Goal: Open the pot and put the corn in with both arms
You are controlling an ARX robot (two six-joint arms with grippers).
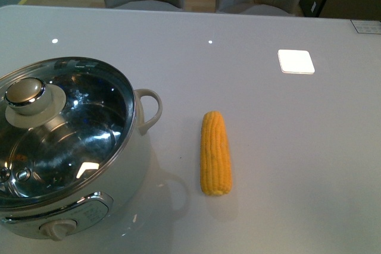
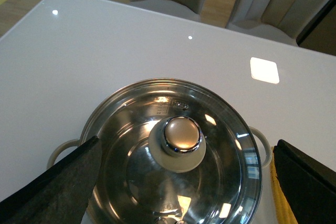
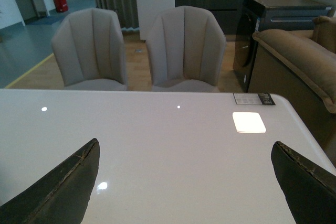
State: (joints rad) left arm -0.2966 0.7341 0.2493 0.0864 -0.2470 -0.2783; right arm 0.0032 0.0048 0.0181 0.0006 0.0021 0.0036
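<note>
Plainly, nothing of the task is done yet. The pot (image 1: 141, 159) stands at the left of the tabletop (image 1: 286, 147) with its glass lid (image 1: 77, 141) seated on the steel rim and the lid's knob (image 1: 25, 92) untouched. The corn (image 1: 215, 153) lies flat on the tabletop just to the right of the pot, clear of its loop handle (image 1: 150, 111) and not touching it, with the narrower end pointing away from the robot. Neither arm shows in the front view. In the left wrist view the left jaws are spread wide and empty, poised above the lid with the knob between them, so the lid looks to be the first thing to go. The right jaws are likewise wide apart and hold nothing, over bare tabletop, with no corn in that view. Lifting the lid, picking up the corn and lowering it into the pot are all left to do.
</note>
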